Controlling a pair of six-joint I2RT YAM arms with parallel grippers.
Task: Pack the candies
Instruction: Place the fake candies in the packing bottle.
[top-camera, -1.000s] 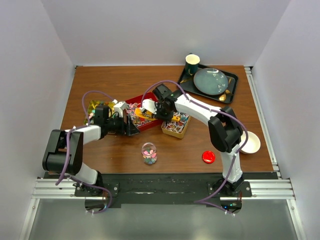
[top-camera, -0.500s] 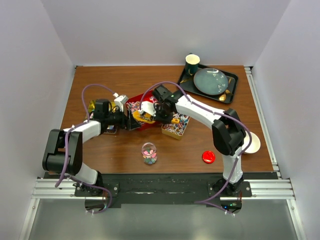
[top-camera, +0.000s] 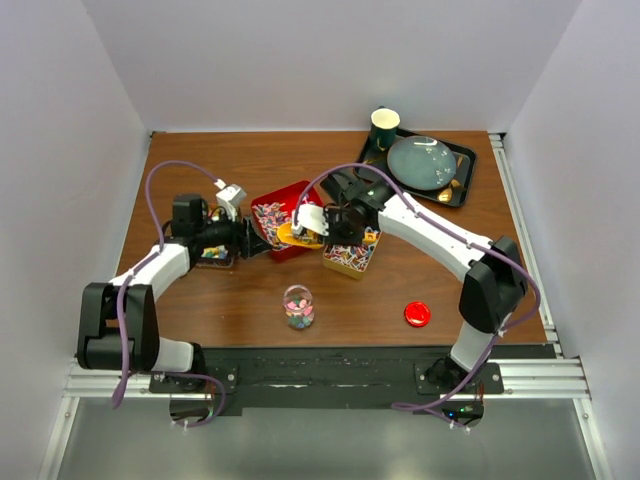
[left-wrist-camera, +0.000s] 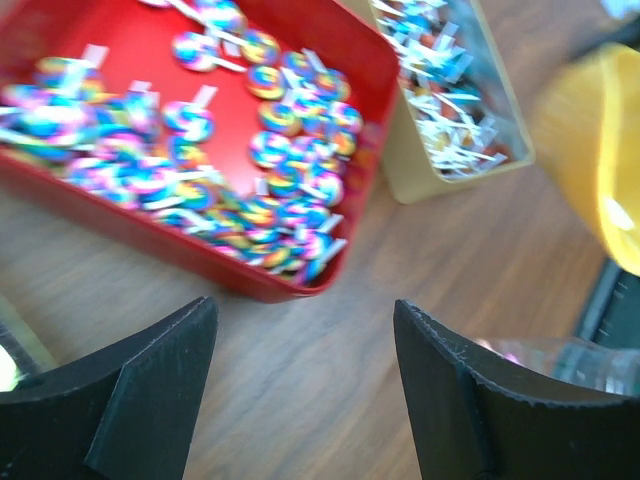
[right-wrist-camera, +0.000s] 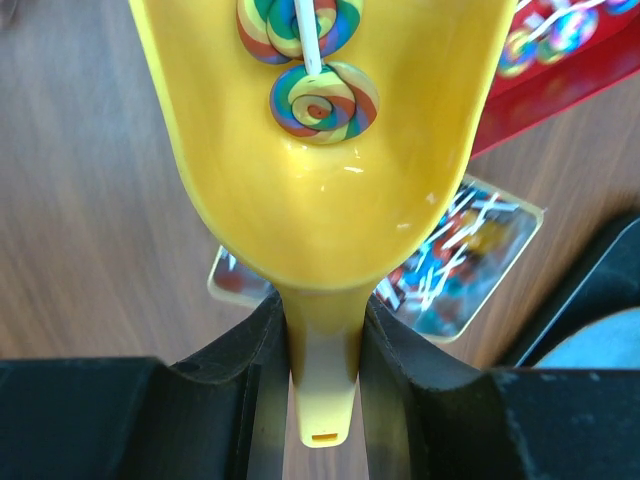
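My right gripper (top-camera: 322, 222) is shut on the handle of a yellow scoop (right-wrist-camera: 320, 180). The scoop holds two rainbow swirl candies (right-wrist-camera: 323, 100) and hangs over the table next to the red tray (top-camera: 298, 246). The red tray holds many swirl candies (left-wrist-camera: 200, 130). A gold tray (top-camera: 352, 252) of small lollipops with white sticks stands to its right. A clear jar (top-camera: 298, 305) with some candies stands nearer the front. My left gripper (top-camera: 252, 238) is open and empty, low over the wood just left of the red tray (left-wrist-camera: 250, 285).
A red round lid (top-camera: 417, 314) lies at the front right. A dark tray (top-camera: 462, 172) with a plate and a green cup (top-camera: 385, 125) stands at the back right. A small tray of sweets (top-camera: 212, 255) lies under my left arm.
My left arm has risen a little, still beside the red tray. My right gripper has carried the scoop slightly right and up.
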